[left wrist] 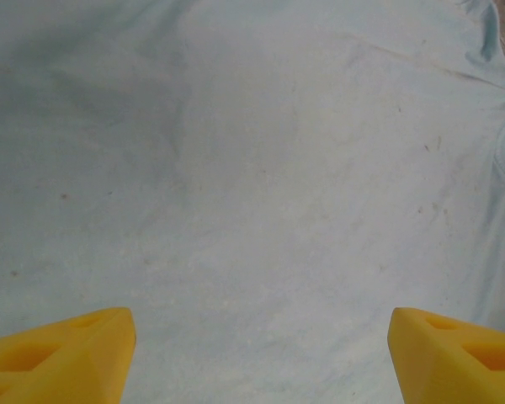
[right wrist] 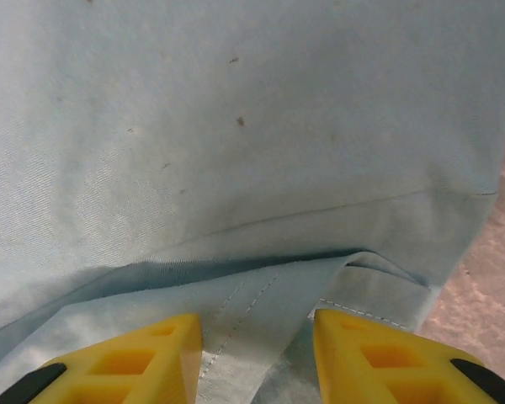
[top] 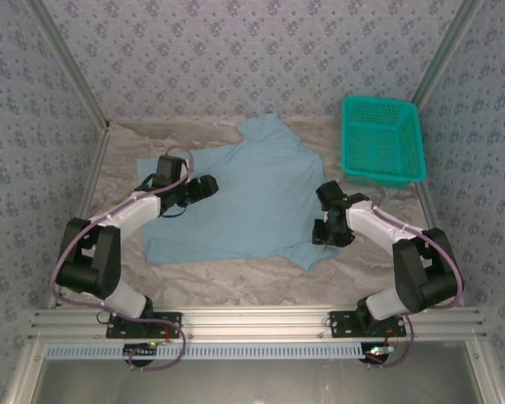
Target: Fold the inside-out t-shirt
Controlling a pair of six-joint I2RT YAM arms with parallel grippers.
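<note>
From above, the soft light-blue short-sleeved cloth t-shirt (top: 252,198) lies spread across the middle of the beige marbled table (top: 236,286), one sleeve reaching toward the far edge. A teal plastic mesh basket (top: 385,175) stands in the far right corner, apart from the cloth. The left gripper (top: 207,187) is over the shirt's left part. The right gripper (top: 326,229) is at the shirt's right edge, near its near right corner.

In the left wrist view, the left gripper's yellow fingers (left wrist: 67,353) stand wide apart above flat, smooth cloth, holding nothing.

In the right wrist view, yellow fingers (right wrist: 135,362) stand partly apart, with a turned-over stitched hem lying between them. They do not pinch it yet. Bare table shows just right of the cloth.
</note>
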